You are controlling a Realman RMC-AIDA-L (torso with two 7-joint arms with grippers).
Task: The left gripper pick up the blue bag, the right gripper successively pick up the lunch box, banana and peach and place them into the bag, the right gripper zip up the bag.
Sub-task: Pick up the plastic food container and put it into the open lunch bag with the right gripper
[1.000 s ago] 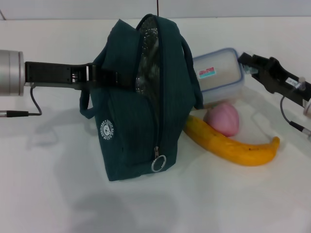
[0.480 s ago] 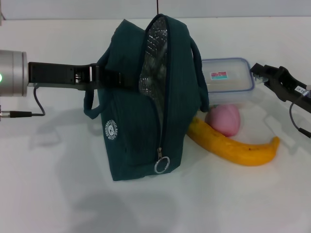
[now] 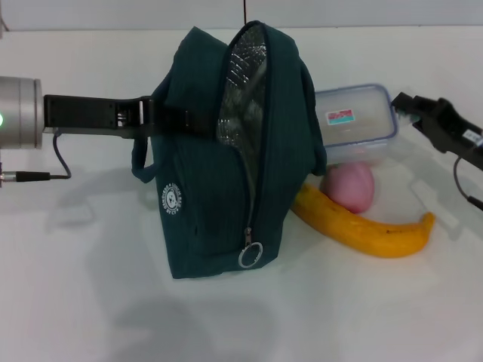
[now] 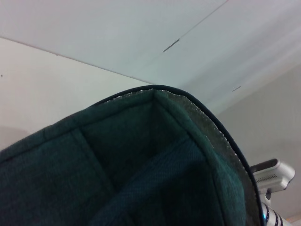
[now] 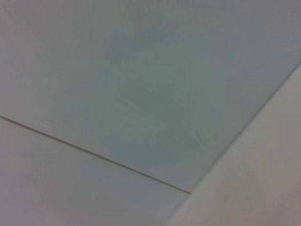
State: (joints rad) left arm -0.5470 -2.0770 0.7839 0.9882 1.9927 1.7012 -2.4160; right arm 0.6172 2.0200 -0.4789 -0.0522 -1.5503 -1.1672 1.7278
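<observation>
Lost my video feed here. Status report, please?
Left gripper shut on the blue bag, zipper open. Right gripper shut on the lunch box rim, holding it. Banana and peach on table.

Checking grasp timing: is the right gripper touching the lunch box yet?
Touching. The head view shows the right gripper closed on the edge of the lunch box.
</observation>
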